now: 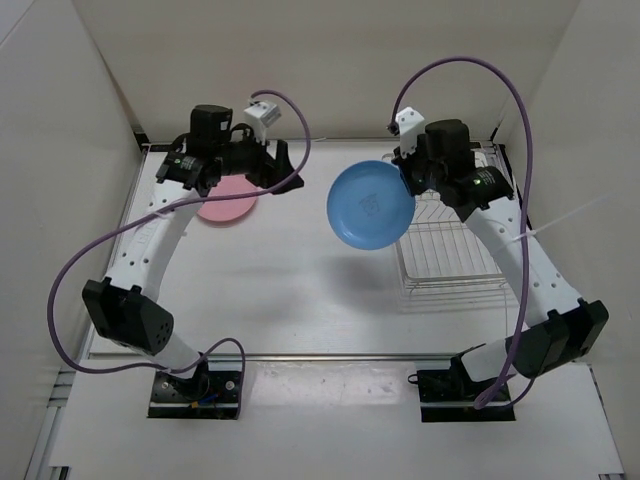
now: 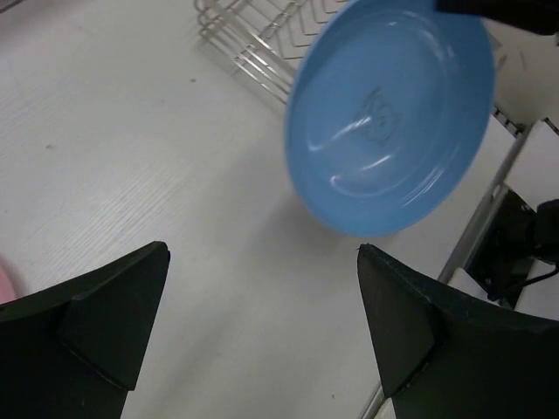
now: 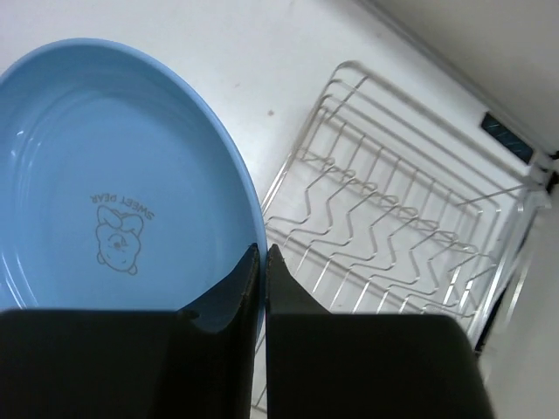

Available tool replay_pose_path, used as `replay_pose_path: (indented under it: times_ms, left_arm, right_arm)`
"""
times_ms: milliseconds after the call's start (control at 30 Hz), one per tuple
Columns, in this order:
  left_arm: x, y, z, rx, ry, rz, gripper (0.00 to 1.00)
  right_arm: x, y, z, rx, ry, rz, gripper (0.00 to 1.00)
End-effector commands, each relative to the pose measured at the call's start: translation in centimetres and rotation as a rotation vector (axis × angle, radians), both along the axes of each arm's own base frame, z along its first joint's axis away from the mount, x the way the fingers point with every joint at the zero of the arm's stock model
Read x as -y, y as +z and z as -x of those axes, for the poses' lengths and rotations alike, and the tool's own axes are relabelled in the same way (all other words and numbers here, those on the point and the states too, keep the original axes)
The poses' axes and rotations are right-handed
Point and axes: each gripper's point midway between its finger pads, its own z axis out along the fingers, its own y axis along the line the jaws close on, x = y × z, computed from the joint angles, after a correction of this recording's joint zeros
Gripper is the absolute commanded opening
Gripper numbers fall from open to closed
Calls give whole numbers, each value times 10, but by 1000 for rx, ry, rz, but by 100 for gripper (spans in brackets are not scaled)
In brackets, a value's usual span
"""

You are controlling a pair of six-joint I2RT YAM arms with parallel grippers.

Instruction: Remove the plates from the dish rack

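Note:
My right gripper [image 1: 408,182] is shut on the rim of the light blue plate [image 1: 368,205] and holds it tilted in the air, left of the dish rack [image 1: 450,245]. In the right wrist view the gripper [image 3: 263,251] pinches the blue plate's [image 3: 105,201] edge, with the empty wire rack [image 3: 393,236] below. The pink plate [image 1: 228,203] lies flat on the table at the back left, partly under my left arm. My left gripper [image 1: 278,165] is open and empty; in the left wrist view the gripper [image 2: 262,253] faces the blue plate [image 2: 393,113].
White walls enclose the table on three sides. A corner of the rack [image 2: 253,39] shows in the left wrist view. Purple cables loop above both arms. The table's front edge runs just ahead of the arm bases.

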Motion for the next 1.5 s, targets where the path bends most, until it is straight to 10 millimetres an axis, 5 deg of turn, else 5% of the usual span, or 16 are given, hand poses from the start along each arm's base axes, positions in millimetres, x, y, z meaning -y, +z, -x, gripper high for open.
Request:
replay_pose_path:
  times_ms: [0,300,433,700,933,1167,1267,1300,1467]
  left_arm:
    - [35,12,8,17,-69,39,100]
    - [78,-13,7,-9,-110,-27,94]
    - [89,-9,8,13,-122,-40,89]
    - [89,7,2,60,-96,-50,75]
    - [87,6,3,59,-88,-55,52]
    - [90,-6,-2,34,-89,-68,51]
    - [91,-7,-4,27,-85,-64,31]
    - [91,-7,-4,27,-85,-64,11]
    - [87,-18,-7,-10,-23,-58,11]
  right_arm:
    - [-17,27,12,57,85,-104,0]
    - [-25,44,32,72,155,-172,0]
    - [-25,44,32,72,155,-172,0]
    - [-22,43,33,78,149,-158,0]
    - [-23,39,34,68,157,-159,0]
    - [-22,42,36,77,157,-162,0]
    - [-22,42,36,77,157,-162,0]
    - [-22,42,36,77,157,-162,0]
    - [-24,42,37,70,161,-173,0]
